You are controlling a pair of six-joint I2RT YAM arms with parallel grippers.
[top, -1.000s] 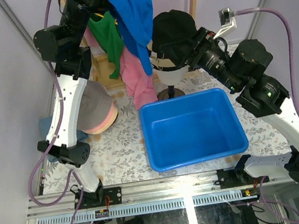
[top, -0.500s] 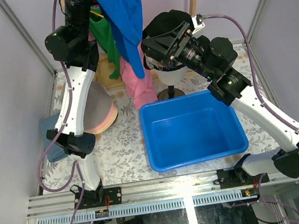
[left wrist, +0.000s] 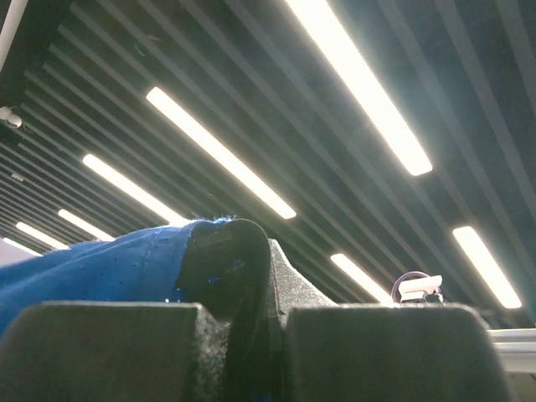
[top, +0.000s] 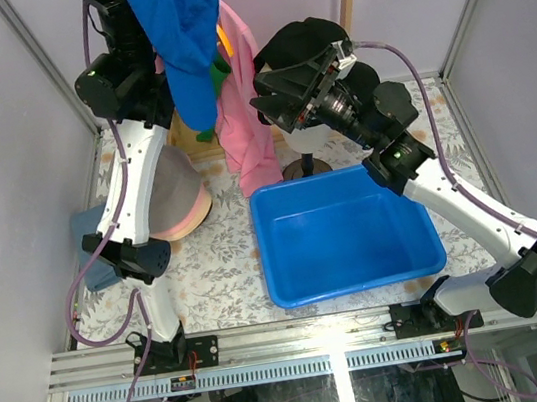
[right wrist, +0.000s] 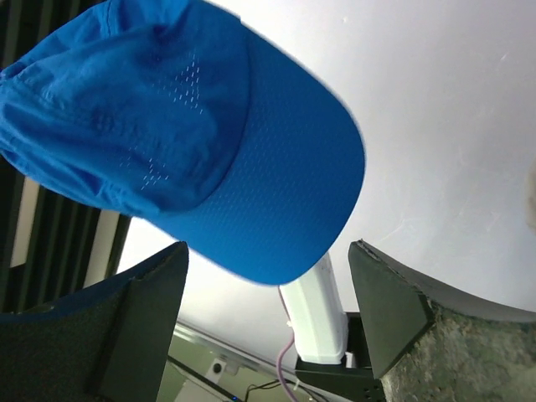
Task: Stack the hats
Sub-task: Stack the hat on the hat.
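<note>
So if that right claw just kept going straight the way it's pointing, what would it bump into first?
Most likely the blue cap. In the wrist view its brim hangs straight ahead of the open right gripper, with bare wall and part of the other arm behind. I can't tell how far off it is.

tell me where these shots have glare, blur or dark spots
Left wrist view: the ceiling light strips are blown out, and the left gripper's fingers are dark and soft. Right wrist view: the blue cap is sharp, the right gripper's fingers blurred in shadow. Top external view: even light, faint sheen inside the blue bin.
</note>
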